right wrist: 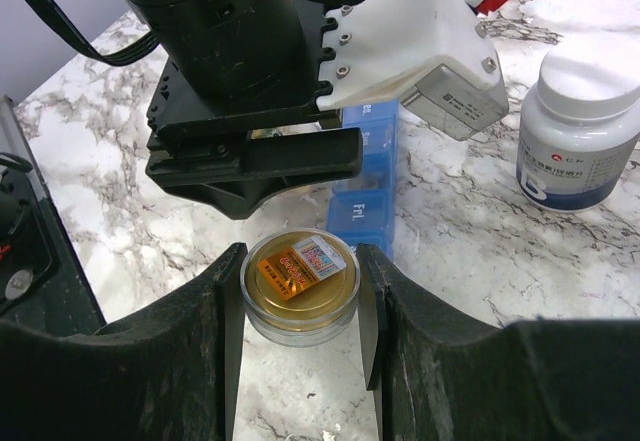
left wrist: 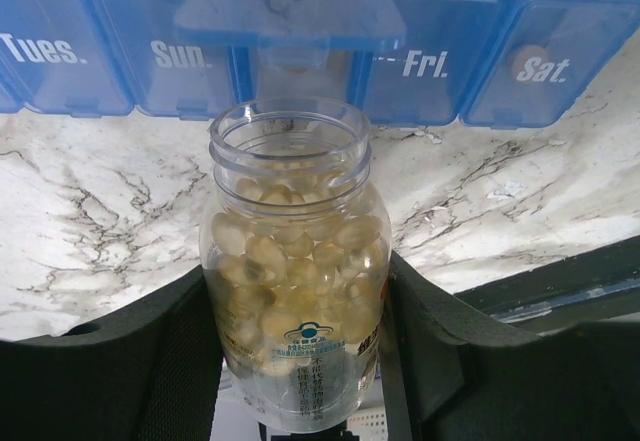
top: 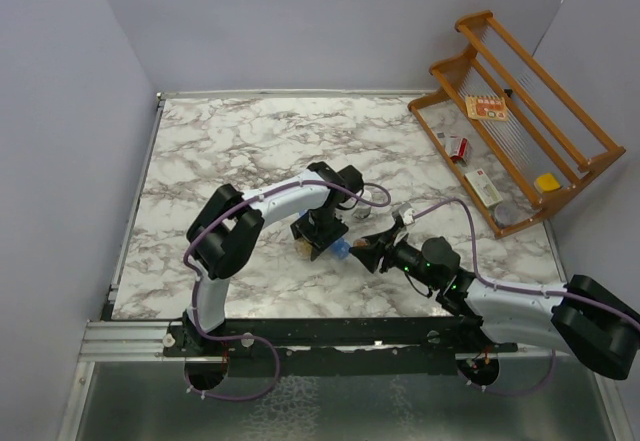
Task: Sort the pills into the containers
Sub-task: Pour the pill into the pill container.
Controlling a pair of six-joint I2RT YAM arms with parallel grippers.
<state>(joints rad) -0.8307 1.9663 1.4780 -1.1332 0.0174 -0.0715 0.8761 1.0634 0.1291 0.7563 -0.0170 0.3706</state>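
One lid, the Thur. lid (left wrist: 290,6), stands open on the containers (left wrist: 100,51). They form a blue strip lying on the surface (left wrist: 100,211), a little toward 6 o'clock from its middle in the top view. A pale round shape shows through the Sat. wall; we cannot tell whether it is a pill.

Just beside the open compartment, at its 6 o'clock, is the mouth of the bottle (left wrist: 290,141), uncapped and packed with yellowish pills (left wrist: 280,251). The left fingers (left wrist: 150,361) are partway closed and clamped on the bottle's sides. The right fingers (right wrist: 150,361), likewise partway closed, grip the cap (right wrist: 300,281) low over the surface. The strip lies at 10 o'clock of the cap and a white bottle (right wrist: 580,111) at 12 o'clock. A wooden rack (top: 520,111) sits at the surface's 2 o'clock, well apart.

We judge the step in hand to be filling Thur. The next move calls for tipping the bottle gently over the open compartment. The mouth is wide and the bottle full, so a slight tilt should do, or many pills will spill at once. The cap need only be kept aside.
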